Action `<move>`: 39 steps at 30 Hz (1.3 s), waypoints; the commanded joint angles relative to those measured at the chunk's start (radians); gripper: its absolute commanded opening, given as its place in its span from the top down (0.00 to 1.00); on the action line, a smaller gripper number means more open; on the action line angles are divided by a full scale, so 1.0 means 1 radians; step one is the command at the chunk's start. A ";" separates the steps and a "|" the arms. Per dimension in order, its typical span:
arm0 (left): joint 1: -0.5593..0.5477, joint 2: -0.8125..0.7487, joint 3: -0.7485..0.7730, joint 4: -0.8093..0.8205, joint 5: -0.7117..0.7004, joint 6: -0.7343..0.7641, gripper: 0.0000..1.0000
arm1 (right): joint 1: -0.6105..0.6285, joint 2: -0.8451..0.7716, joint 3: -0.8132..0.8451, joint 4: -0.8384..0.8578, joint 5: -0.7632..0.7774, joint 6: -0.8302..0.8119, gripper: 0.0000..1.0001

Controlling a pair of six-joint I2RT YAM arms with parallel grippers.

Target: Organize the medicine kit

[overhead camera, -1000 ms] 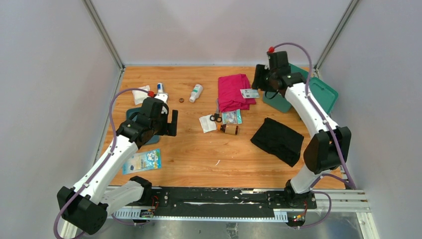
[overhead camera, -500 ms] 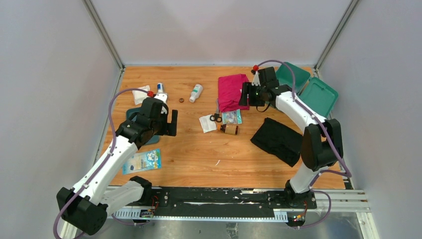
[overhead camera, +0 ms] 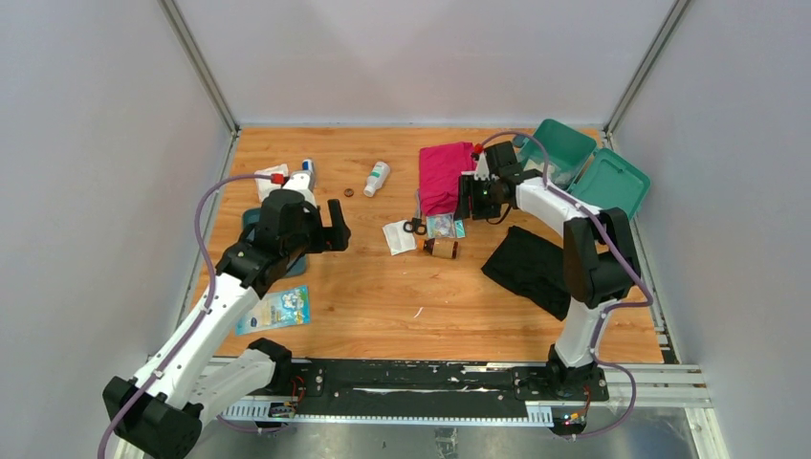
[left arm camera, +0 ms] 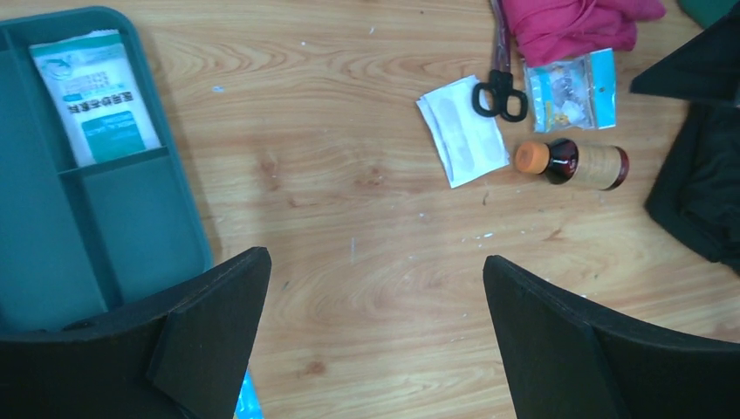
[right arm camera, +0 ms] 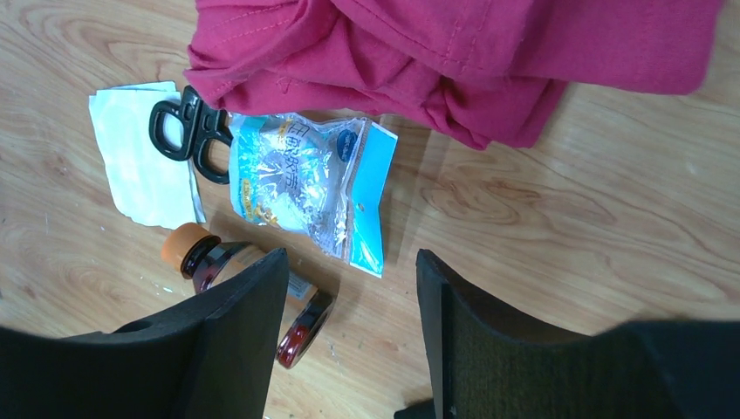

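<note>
A teal compartment tray (left arm camera: 131, 223) lies at the left, with a white-green sachet (left arm camera: 94, 105) in its far compartment; in the top view the tray (overhead camera: 251, 218) is mostly under my left arm. My left gripper (left arm camera: 375, 288) is open and empty over bare wood just right of the tray. My right gripper (right arm camera: 351, 262) is open and empty, low over the near edge of a clear-blue packet (right arm camera: 305, 183). Beside the packet are black scissors (right arm camera: 188, 131), a white sachet (right arm camera: 144, 166) and a brown bottle with an orange cap (right arm camera: 205, 253), partly behind my left finger.
A pink cloth (overhead camera: 448, 177) lies behind the packet and a black cloth (overhead camera: 534, 270) to the right. An open teal box (overhead camera: 564, 145) with its lid (overhead camera: 612, 182) stands back right. A white bottle (overhead camera: 377, 178) and small items lie at back left, and a blue packet at front left.
My right gripper has swung from the right edge of the pink cloth down, nearer and slightly leftward, to above the clear-blue packet. My left gripper has shifted slightly back and right.
</note>
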 commanded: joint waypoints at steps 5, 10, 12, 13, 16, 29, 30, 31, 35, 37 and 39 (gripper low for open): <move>-0.006 0.019 -0.067 0.199 0.075 -0.112 0.02 | 0.015 0.099 0.033 0.030 -0.044 0.005 0.41; -0.007 0.064 -0.062 0.213 0.071 -0.098 0.02 | 0.015 0.129 0.031 0.052 -0.064 0.016 0.43; -0.006 0.077 -0.059 0.213 0.065 -0.090 0.02 | 0.015 0.133 0.027 0.066 -0.077 0.019 0.45; -0.006 0.082 -0.058 0.213 0.063 -0.088 0.02 | 0.015 0.136 0.024 0.075 -0.087 0.021 0.46; -0.005 0.091 -0.056 0.213 0.060 -0.080 0.02 | 0.014 0.148 0.022 0.097 -0.107 0.030 0.51; -0.005 0.088 -0.017 0.114 0.002 -0.050 0.02 | 0.015 0.181 0.063 0.149 -0.126 0.057 0.82; -0.005 0.084 -0.012 0.104 -0.002 -0.045 0.02 | 0.015 0.172 0.062 0.150 -0.125 0.057 0.87; -0.006 0.079 -0.007 0.093 -0.008 -0.041 0.02 | 0.015 0.158 0.058 0.150 -0.124 0.058 0.92; -0.005 0.053 0.010 0.053 -0.041 -0.016 0.02 | 0.015 0.069 0.029 0.155 -0.111 0.055 1.00; -0.005 0.042 0.019 0.032 -0.058 0.000 0.02 | 0.014 0.014 0.013 0.146 -0.105 0.054 1.00; -0.005 0.031 0.032 0.005 -0.080 0.021 0.02 | 0.014 -0.047 0.008 0.120 -0.089 0.051 1.00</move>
